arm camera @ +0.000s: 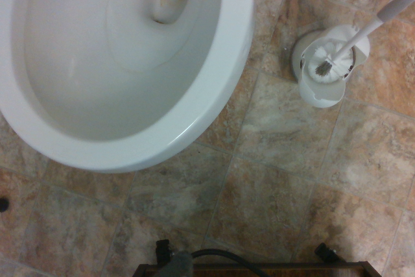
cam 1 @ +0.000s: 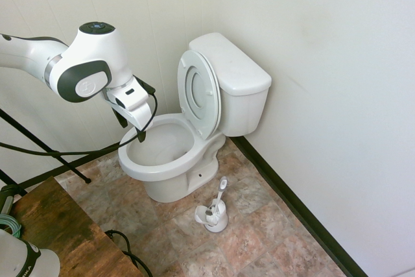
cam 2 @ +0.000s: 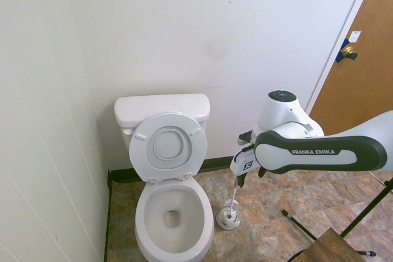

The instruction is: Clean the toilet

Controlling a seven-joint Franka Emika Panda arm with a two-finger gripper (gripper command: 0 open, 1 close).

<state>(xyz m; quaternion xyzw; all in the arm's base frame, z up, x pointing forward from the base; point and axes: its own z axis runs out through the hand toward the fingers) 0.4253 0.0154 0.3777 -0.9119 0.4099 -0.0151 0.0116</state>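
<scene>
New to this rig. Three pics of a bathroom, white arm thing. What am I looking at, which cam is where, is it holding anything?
It is one white robot arm with a two-finger gripper at its end, meant to clean the toilet. Two pictures come from fixed cameras in the room, on opposite sides of the arm, so it enters from the left in one and from the right in the other. The third comes from a camera on the wrist, looking down at the bowl and the tiled floor. The seat and lid are raised. A toilet brush stands in its holder on the floor beside the bowl. The fingers are open and hold nothing.
</scene>
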